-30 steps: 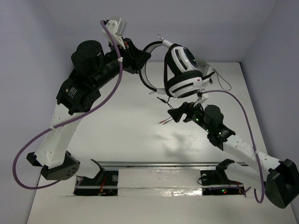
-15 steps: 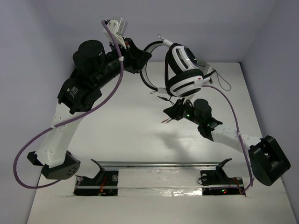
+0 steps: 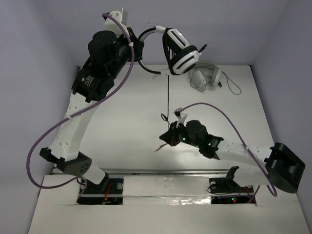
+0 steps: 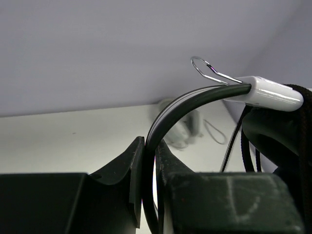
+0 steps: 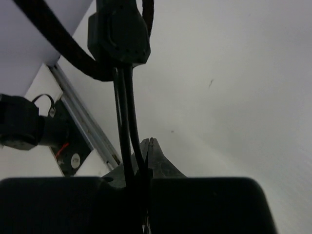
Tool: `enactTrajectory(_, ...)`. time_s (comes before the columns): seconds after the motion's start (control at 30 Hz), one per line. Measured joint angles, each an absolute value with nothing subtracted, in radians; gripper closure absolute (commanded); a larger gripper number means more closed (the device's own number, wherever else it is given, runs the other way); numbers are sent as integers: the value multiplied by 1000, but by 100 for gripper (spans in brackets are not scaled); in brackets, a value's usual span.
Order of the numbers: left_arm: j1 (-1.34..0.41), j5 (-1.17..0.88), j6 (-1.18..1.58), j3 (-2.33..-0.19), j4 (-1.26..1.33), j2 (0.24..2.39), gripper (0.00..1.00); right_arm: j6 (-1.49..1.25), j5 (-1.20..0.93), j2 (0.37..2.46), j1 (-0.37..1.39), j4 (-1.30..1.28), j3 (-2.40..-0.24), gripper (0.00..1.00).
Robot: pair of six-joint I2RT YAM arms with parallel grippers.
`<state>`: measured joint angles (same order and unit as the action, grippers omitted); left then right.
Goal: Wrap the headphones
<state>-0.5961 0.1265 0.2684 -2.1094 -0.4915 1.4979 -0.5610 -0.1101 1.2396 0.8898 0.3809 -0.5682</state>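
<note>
Headphones (image 3: 181,51) hang at upper centre of the top view, headband pinched in the left gripper (image 4: 148,146), the right gripper (image 3: 169,138) at lower centre clamped on their dangling cable (image 3: 168,92); winding seems about to begin, needing that cable looped round the cups under tension.

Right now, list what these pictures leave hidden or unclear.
Left wrist view: the ear cups of the black-and-white over-ear headphones are cut by the right edge.
Left wrist view: the pale grey headphones on the table are blurred.
Right wrist view: the thin black cable runs behind the jaws of the right gripper; its end is hidden.
</note>
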Motion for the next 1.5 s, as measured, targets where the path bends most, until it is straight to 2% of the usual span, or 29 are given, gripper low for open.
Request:
enactTrajectory(0.2,-495,262,235,-2092,-504,1578,100,-606,53,1163,1043,217,-548,100)
enactTrajectory(0.37,-461,413,199,-1981,-456,1586,100,-639,165,1059,1152,-39,-609,100)
enactTrajectory(0.67,-447,570,138,-1779,-390,1647,100,-678,455,1042,1399,-554,-1069,100)
enactTrajectory(0.87,-447,581,124,-1588,-361,1652,100,-646,676,1067,1423,-770,-1317,100)
enactTrajectory(1.13,-472,482,134,-1366,-363,1538,100,-463,889,1076,1422,-793,-1423,100)
enactTrajectory(1.3,-567,471,127,-1284,-339,1423,100,-303,962,1076,1386,-675,-1427,100)
enactTrajectory(1.5,-712,393,113,-1147,-342,1296,100,-137,945,1075,1229,-463,-1395,100)
